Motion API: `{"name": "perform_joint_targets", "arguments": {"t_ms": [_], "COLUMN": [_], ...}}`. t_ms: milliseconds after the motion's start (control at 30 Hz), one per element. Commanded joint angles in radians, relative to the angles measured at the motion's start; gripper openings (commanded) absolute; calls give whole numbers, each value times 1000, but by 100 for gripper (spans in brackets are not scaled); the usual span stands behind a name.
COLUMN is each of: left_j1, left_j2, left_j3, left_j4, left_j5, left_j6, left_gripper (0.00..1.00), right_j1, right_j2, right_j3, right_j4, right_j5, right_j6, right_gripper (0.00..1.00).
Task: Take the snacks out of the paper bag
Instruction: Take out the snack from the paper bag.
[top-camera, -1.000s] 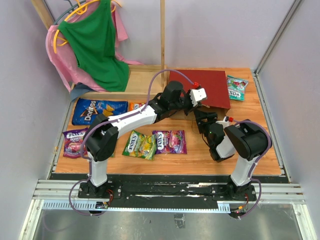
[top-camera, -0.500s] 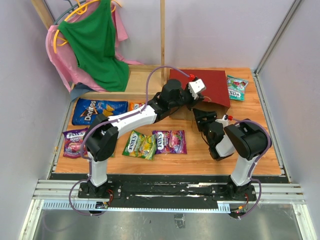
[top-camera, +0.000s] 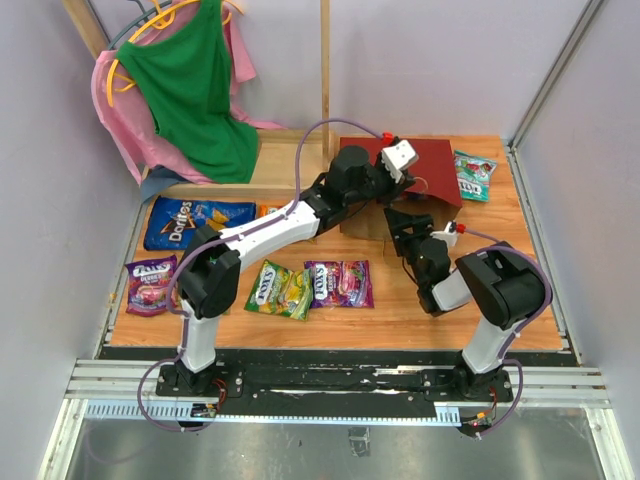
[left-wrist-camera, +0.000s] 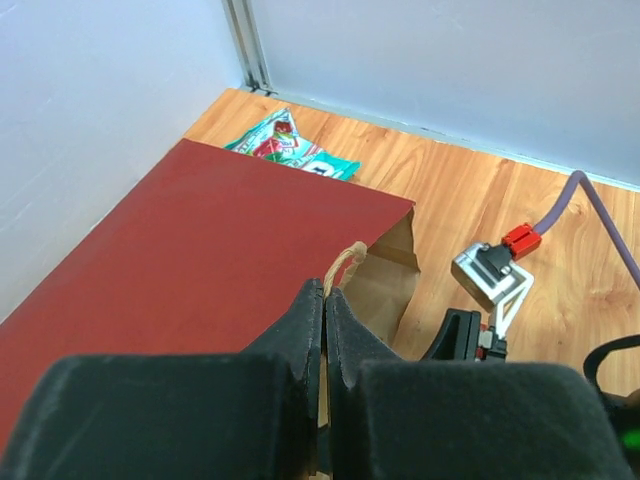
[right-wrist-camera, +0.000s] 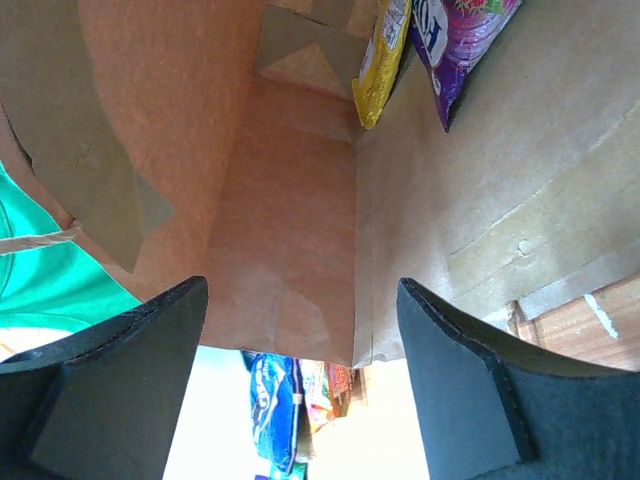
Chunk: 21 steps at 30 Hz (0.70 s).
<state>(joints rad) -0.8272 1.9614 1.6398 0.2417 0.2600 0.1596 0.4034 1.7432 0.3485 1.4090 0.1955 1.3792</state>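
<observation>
The dark red paper bag (top-camera: 437, 162) lies on its side at the back right, its mouth toward the arms. My left gripper (top-camera: 411, 176) is shut on the bag's cord handle (left-wrist-camera: 346, 261) and holds the mouth's upper edge up. My right gripper (top-camera: 398, 219) is open at the mouth. Its wrist view looks down the brown inside, where a yellow packet (right-wrist-camera: 384, 62) and a purple packet (right-wrist-camera: 466, 42) lie at the far end. Outside the bag lie the blue Doritos bag (top-camera: 197, 222), an orange pack (top-camera: 271, 212), two purple packs (top-camera: 150, 283) (top-camera: 339, 283), a yellow-green pack (top-camera: 280, 289) and a teal pack (top-camera: 473, 175).
Green and pink clothes (top-camera: 190, 95) hang on a wooden rack (top-camera: 325, 70) at the back left. Walls close in the table on three sides, with a metal rail (top-camera: 532, 235) along the right edge.
My left gripper has lifted the cord handle up and back, raising the bag's upper edge. My right gripper has edged closer to the mouth.
</observation>
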Motion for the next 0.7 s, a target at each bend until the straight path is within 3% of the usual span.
{"name": "perform_joint_targets", "arguments": {"t_ms": [0, 233, 667], "left_j1": [-4, -4, -5], "left_j2": [22, 55, 72], "left_j3": [62, 147, 180], "left_j4": [-31, -91, -124], "left_j5": [-24, -64, -29], "left_j6": [7, -11, -3], "left_gripper": [1, 1, 0], "right_j1": [4, -24, 40], "right_j2": [-8, -15, 107], "right_j3": [-38, -71, 110], "right_j4": [72, 103, -11], "right_j5": [45, 15, -12], "right_j6": [-57, -93, -5], "right_gripper": [79, 80, 73]}}
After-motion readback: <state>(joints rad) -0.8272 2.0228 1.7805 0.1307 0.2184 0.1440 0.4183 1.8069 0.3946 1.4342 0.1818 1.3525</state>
